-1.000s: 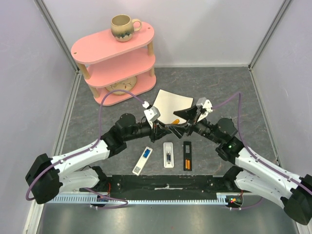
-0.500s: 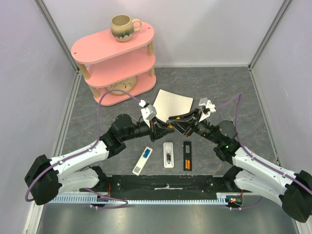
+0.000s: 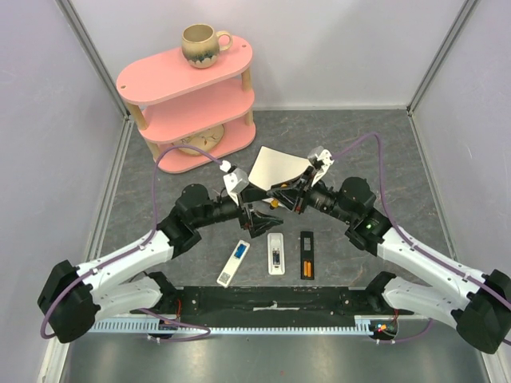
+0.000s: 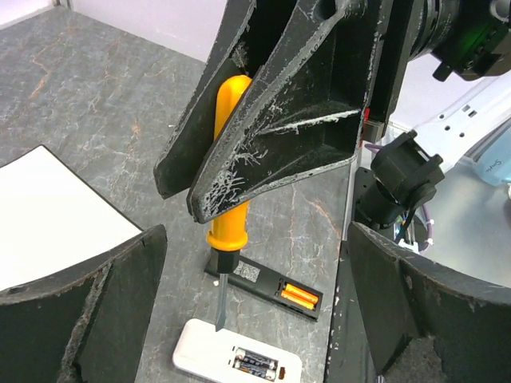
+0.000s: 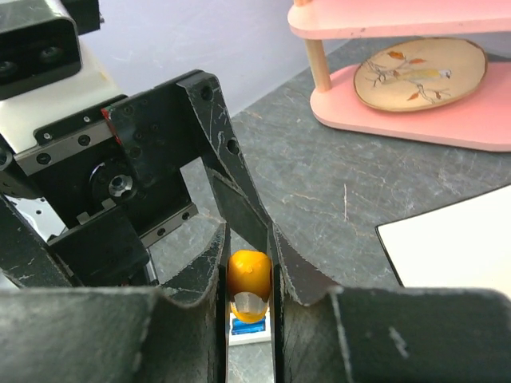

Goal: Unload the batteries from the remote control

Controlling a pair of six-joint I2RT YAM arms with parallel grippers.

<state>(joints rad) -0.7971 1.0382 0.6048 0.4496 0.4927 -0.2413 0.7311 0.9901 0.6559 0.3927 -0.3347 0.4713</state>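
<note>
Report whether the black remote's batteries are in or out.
In: two orange batteries lie side by side in the open compartment of the black remote.

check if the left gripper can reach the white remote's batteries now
Probably not cleanly: the left gripper is open high above the table, and the right gripper holding the screwdriver sits right in front of it.

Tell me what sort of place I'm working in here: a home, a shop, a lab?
Most likely a lab test cell for robot work, not a home. Plain walls box in the table, a black mounting rail lines its near edge, and a pink shelf with a mug looks staged.
</note>
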